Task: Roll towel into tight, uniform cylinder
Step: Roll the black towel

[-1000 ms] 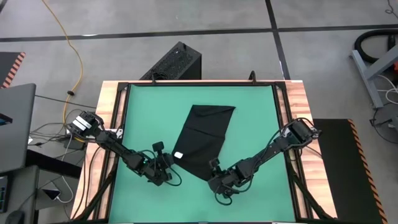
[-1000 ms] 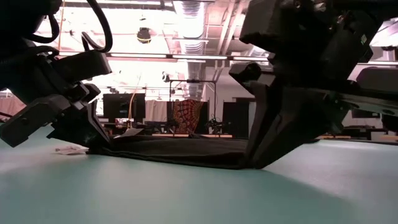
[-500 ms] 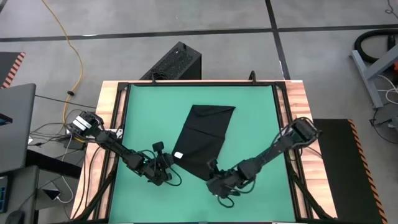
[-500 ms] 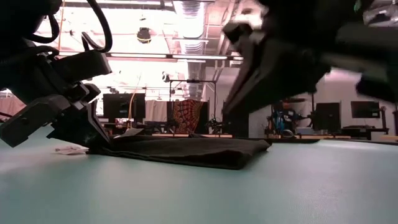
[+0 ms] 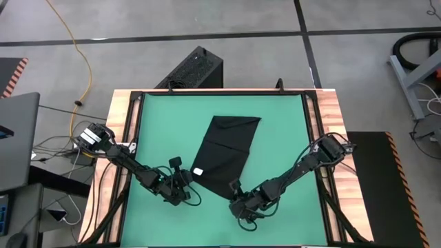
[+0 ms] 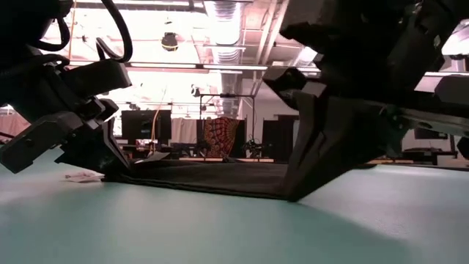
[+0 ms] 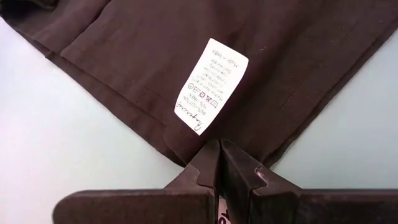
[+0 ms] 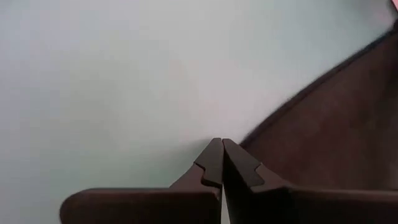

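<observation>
The black towel [image 5: 227,155] lies folded into a long strip on the green mat [image 5: 165,117], running from near the far edge to past mid-table. Its white tag [image 7: 211,84] is at the near left corner. My left gripper [image 5: 187,186] is shut at that corner, just near of the tag. My right gripper [image 5: 234,195] is shut at the towel's near right corner [image 8: 249,140]. In the low view the left gripper [image 6: 110,170] and the right gripper [image 6: 294,194] both reach down to mat level at the towel's two ends. My left gripper has its shut fingers [image 7: 208,162] on the towel's near left corner [image 7: 186,146], just below the tag, slanting down from the near left. The corner lies flat on the mat, and the fingers hide the cloth under their tips. My right gripper meets the towel's near right corner edge [image 8: 255,137] with shut fingers, slanting down from the near right. One finger [image 8: 205,165] stands over bare mat and the other over cloth. The corner stays on the mat; cloth between the pads does not show.
A black ribbed box [image 5: 193,69] stands on the floor beyond the table's far edge. The mat's black frame and wooden border [image 5: 124,117] run around it. Bare mat [image 5: 289,131] lies to the left and right of the towel.
My right gripper rose off the towel's near right end and came back down onto it. That end showed as a thick fold while the gripper was up. My left gripper and the rest of the towel have kept still.
</observation>
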You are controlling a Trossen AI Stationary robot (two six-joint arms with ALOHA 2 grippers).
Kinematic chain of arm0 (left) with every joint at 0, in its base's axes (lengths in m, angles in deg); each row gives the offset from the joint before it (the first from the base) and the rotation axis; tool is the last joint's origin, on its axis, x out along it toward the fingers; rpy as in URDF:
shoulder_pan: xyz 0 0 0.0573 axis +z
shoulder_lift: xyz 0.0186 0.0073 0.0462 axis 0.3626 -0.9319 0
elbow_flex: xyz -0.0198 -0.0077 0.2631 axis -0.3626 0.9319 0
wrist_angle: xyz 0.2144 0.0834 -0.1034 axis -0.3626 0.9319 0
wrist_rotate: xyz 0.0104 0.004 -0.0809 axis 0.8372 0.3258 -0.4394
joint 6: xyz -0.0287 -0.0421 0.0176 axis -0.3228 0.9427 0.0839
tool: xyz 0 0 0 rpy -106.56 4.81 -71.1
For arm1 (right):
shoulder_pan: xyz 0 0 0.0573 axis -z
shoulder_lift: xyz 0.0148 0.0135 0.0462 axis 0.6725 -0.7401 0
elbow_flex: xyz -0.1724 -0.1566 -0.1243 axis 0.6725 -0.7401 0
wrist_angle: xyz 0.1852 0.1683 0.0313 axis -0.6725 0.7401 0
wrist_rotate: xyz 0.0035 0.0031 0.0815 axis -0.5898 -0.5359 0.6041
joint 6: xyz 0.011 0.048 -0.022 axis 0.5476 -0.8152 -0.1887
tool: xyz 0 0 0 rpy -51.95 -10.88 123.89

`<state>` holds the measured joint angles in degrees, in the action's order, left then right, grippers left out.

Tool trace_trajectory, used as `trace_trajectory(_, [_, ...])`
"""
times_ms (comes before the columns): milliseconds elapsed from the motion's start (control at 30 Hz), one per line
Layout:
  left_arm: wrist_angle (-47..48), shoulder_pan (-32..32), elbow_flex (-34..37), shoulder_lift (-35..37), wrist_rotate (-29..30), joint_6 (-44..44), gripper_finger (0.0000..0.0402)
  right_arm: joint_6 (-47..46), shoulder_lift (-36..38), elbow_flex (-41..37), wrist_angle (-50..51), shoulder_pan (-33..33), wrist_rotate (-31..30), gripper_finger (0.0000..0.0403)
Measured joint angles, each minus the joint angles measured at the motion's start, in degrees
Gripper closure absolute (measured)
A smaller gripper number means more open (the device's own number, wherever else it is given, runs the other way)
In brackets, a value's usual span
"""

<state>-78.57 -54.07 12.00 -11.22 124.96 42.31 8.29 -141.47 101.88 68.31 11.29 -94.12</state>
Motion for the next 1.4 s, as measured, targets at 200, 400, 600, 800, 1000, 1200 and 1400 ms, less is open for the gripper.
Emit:
trace_trajectory(200, [0.08,0.03,-0.38,-0.01,-0.71,-0.11,0.0401,1.71,0.33,0.16,-1.63,-0.99,-1.32,0.0382])
trace_trajectory(400, [0.92,0.04,-0.4,-0.01,-1.06,0.59,0.0401,5.55,7.17,0.1,-0.06,-3.3,-9.1,0.0382])
trace_trajectory(600, [0.95,0.05,-0.4,-0.01,-1.06,0.72,0.0401,2.11,6.69,-2.79,-0.26,-1.95,-9.06,0.0382])
trace_trajectory(800, [1.37,0.05,-0.4,-0.01,-1.07,0.66,0.0401,1.27,3.51,-3.82,-3.27,-0.97,-7.16,0.0382])
trace_trajectory(1000, [2.15,0.05,-0.4,-0.01,-1.13,0.98,0.0401,-0.04,0.68,-3.62,-4.78,0.08,-4.93,0.0382])
trace_trajectory(1200, [2.83,0.07,-0.4,-0.01,-1.78,1.17,0.0401,-2.2,0.68,-3.6,-4.58,0.64,-2.1,0.0382])
trace_trajectory(1400, [3.55,0.04,-0.4,0.01,-3.07,4.19,0.0401,-3.25,0.7,-3.45,-2.07,0.42,0.88,0.0382])
